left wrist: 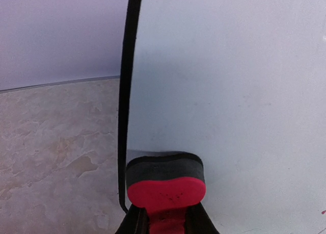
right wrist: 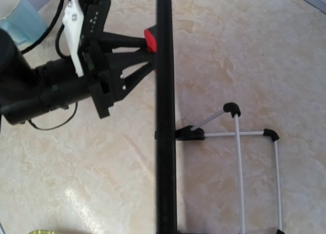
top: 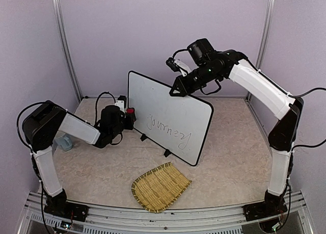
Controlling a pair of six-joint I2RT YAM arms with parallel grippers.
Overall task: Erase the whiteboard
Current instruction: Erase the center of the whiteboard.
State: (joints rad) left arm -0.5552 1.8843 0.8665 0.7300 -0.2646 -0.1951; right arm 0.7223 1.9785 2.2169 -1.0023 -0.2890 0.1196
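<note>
Whiteboard (top: 170,119) being held upright mid-bench, long axis running far-left to near-right, face toward the near-left corner; cursive, perhaps "journey", being shown; top rim being clamped by the arched right gripper (top: 177,91); red eraser (top: 131,111) being pinched by the low-reaching left gripper (top: 126,118) against its left edge.

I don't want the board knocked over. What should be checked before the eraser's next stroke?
1. The left gripper holds the eraser: ok.
2. The right gripper grips the top rim of the whiteboard: ok.
3. The eraser is on the handwriting: not ok, it sits at the left rim.
4. The eraser lies flat against the board face: cannot tell.
5. The wire stand is spread behind the board: ok.
</note>
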